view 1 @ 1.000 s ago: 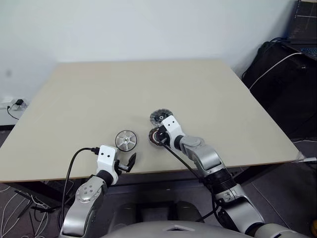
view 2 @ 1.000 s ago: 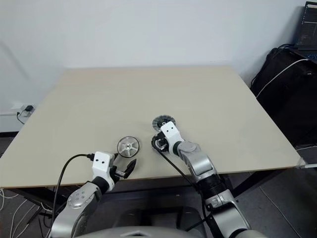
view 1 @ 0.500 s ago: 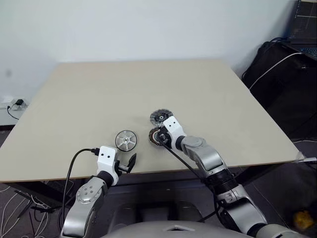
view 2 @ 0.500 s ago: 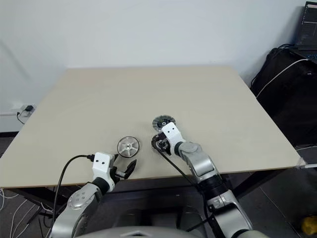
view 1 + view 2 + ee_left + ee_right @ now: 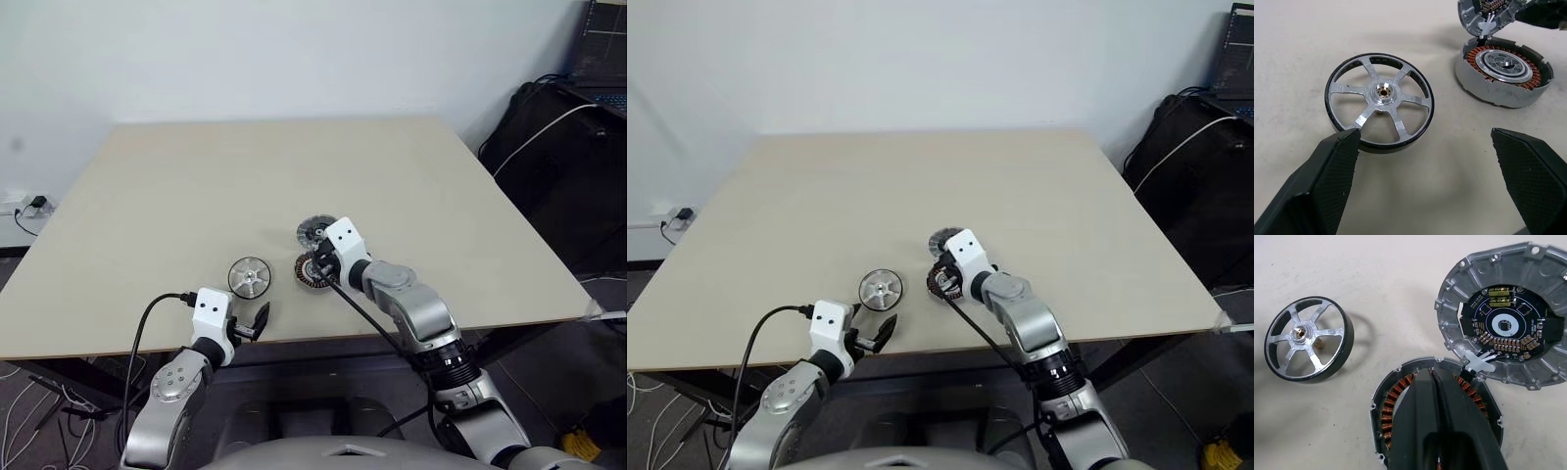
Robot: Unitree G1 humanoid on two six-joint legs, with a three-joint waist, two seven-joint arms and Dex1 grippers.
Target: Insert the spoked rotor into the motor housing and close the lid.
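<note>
The spoked rotor (image 5: 249, 276) lies flat on the pale surface (image 5: 196, 186) close to its near edge, and we see its six silvery spokes and small brass-coloured hub inside a dark rim. Nearest to us, the left pincer (image 5: 253, 324) hovers at that near edge just short of the rotor, its two black fingers (image 5: 1327, 181) spread wide with nothing between them; in the left wrist view the rotor sits between and just ahead of the fingertips, apart from both. To the rotor's right, a little way off, sits the motor housing (image 5: 1504, 74), a round shell with copper windings ringing a pale metal centre. The right pincer (image 5: 1432, 382) is poised right over the housing with its fingers pressed together and holding nothing that we can make out; whether the tips touch the housing we cannot tell. Just beyond the housing, touching or nearly touching its far rim, the lid (image 5: 1511, 323) lies with its inner face up, a grey ribbed ring around a dark circuit board. Farther back the surface runs on to a white wall (image 5: 294, 49), and dark bags (image 5: 568, 157) stand off to the right.
</note>
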